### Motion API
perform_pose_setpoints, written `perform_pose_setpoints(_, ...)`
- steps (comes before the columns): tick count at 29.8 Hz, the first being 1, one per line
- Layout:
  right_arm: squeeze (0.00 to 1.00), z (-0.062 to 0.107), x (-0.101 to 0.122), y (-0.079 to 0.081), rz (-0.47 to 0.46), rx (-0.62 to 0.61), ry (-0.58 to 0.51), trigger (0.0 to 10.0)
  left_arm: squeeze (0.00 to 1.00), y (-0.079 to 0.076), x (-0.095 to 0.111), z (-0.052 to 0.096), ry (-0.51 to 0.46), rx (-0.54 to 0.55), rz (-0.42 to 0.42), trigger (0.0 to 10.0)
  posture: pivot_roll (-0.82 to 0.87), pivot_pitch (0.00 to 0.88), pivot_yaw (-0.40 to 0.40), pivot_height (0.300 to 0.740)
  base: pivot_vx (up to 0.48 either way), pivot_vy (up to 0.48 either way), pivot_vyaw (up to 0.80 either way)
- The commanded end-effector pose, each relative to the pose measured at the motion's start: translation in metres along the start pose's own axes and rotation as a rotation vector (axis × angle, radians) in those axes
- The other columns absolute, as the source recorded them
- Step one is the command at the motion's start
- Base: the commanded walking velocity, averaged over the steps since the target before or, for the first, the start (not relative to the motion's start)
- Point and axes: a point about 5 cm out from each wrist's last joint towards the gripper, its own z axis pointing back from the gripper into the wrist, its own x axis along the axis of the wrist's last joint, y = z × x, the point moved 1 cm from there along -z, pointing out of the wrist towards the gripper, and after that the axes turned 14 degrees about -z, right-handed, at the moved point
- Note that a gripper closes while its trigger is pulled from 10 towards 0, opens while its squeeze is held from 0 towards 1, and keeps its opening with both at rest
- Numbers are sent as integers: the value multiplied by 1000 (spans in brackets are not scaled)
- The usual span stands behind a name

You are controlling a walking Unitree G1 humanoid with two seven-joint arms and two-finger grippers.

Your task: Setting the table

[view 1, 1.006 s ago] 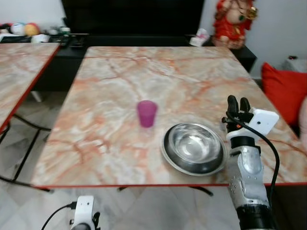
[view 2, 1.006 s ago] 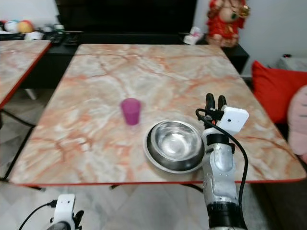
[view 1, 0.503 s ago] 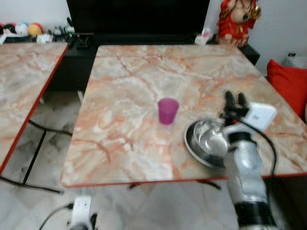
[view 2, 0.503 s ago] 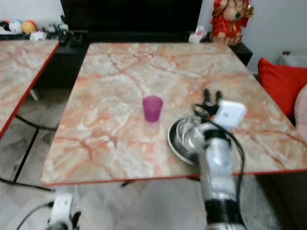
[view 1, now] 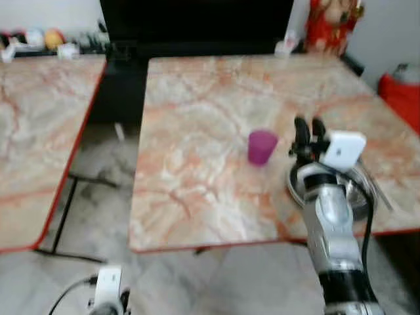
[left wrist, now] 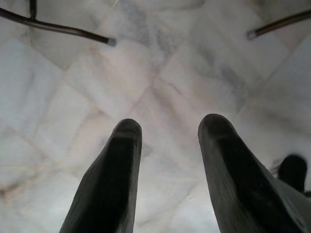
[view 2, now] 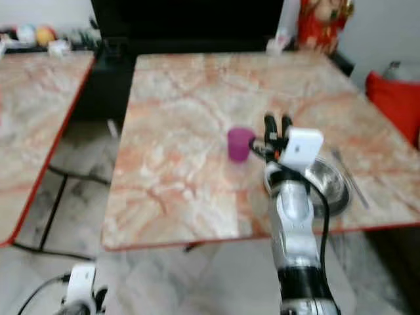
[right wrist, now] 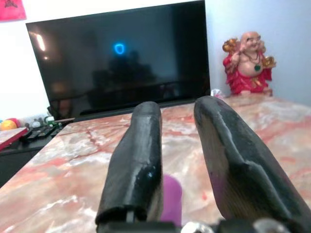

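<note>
cup [view 1: 262,146] seemingly just beyond end effector [view 1: 309,126].

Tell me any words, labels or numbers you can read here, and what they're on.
None can be read.
The red poster on the wall bears dark marks, cut off and too blurred to read.
The TV screen shows a blue glow, no text.
The cup, bowl and statue carry no visible writing.

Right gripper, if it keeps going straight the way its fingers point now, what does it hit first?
I can't tell: in the right wrist view the purple cup sits low between the open fingers of the right gripper. Depth is unclear, and the fingers may pass over its rim.
</note>
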Motion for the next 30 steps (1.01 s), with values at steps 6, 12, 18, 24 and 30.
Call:
perform_pose_setpoints(6, 0, 1, 2, -4, -6, -15, 0, 10000, 0, -2, -4, 1, 14, -6, 7, 10000, -5, 70, 15, 740, 0, 340, 0)
perform_pose_setpoints(12, 0, 1, 1, -1, 8, -3, 5, 10000, 0, -1, -4, 1, 16, -4, 6, 10000, -6, 71, 16, 740, 0, 351, 0)
perform_pose_setpoints(18, 0, 1, 2, 0, 24, 14, 6, 10000, 0, -1, -5, 1, 17, -6, 4, 10000, -9, 69, 17, 740, 0, 349, 503)
perform_pose_setpoints(24, 0, 1, 1, 0, 5, 10, 9, 10000, 0, -2, -5, 1, 19, -12, 2, 10000, -10, 68, 18, 740, 0, 347, 205)
perform_pose_setpoints(30, 0, 2, 1, -2, 26, 10, 10, 10000, 0, -2, -7, 2, 24, -13, 0, 10000, -8, 39, 13, 740, 0, 348, 0)
